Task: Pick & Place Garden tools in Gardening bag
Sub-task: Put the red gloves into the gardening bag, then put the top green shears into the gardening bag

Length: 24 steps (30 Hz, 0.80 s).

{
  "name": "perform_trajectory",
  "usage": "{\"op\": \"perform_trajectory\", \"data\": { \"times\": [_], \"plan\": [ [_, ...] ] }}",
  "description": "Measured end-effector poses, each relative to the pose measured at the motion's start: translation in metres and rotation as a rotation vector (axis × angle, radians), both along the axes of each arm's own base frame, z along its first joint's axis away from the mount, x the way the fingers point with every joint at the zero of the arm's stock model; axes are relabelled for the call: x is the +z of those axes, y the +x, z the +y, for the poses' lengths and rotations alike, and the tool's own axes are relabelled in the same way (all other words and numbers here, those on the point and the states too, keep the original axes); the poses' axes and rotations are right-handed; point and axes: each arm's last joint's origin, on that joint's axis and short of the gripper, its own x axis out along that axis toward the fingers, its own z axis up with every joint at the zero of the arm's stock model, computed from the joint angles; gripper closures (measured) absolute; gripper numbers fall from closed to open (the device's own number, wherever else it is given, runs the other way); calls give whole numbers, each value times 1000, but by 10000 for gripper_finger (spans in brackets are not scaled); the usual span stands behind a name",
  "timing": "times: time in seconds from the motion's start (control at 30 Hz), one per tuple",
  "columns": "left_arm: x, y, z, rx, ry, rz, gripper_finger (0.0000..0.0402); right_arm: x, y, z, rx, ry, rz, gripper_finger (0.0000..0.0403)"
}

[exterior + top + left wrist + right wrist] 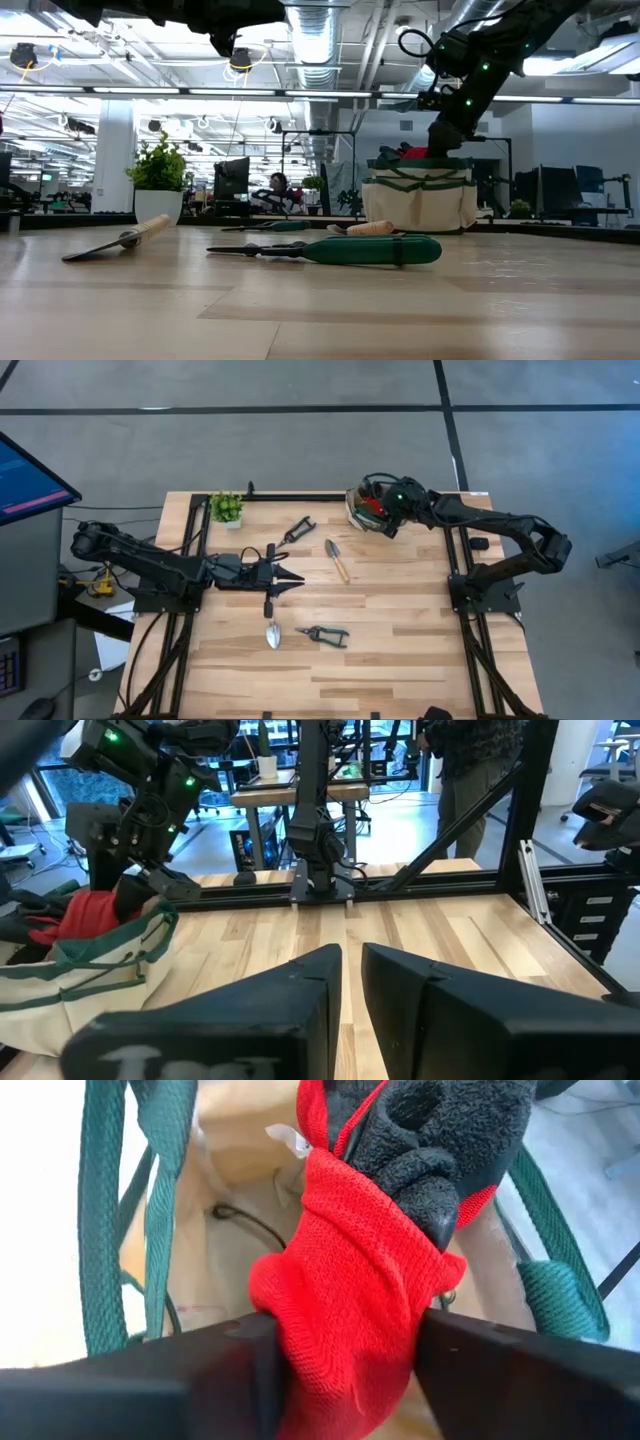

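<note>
My right gripper [345, 1350] hangs over the mouth of the gardening bag [362, 510], at the far right of the table [400, 660]. Between my 2 right fingers [150, 1385] sits the red-and-black bundle [360, 1290] (knitted red cloth with a rough black part above it). The fingers stand on either side of the red cloth and touch it, parted as wide as the cloth is; whether they press it or have let go, I cannot tell. Below the bundle I see the bag's beige inside and its green loop handles [100, 1230].

My left gripper [285, 578] waits high over the middle left of the table, its fingers [250, 1010] almost together with a narrow slit between them, holding nothing.

On the boards lie 4 tools. A wooden-handled trowel [337, 560] rests in the middle, well apart from the bag. A pair of green-handled pruners [297, 531] lies nearer the far edge, between that trowel and the small potted plant [227, 508]. A second trowel [272, 634], blade toward the near edge, lies just in front of my left gripper, and beside it are the shears [325, 634].

In the low view the bag [420, 195] stands upright with red showing over its rim, my right arm reaching down into it.
</note>
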Motion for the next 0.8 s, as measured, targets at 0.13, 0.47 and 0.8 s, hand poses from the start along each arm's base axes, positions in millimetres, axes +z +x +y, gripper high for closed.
{"op": "perform_trajectory", "data": {
  "times": [0.13, 0.47, 0.8],
  "plan": [
    [0, 0, 0, 0, 0, 0, 367, 3, 1, 2, 8, 17, 24, 172],
    [0, 0, 0, 1, -1, 0, 367, 24, 4, 7, 29, 45, 66, 164],
    [0, 0, 0, 1, -1, 0, 367, 71, 16, 17, 81, 30, 36, 189]
  ]
}}
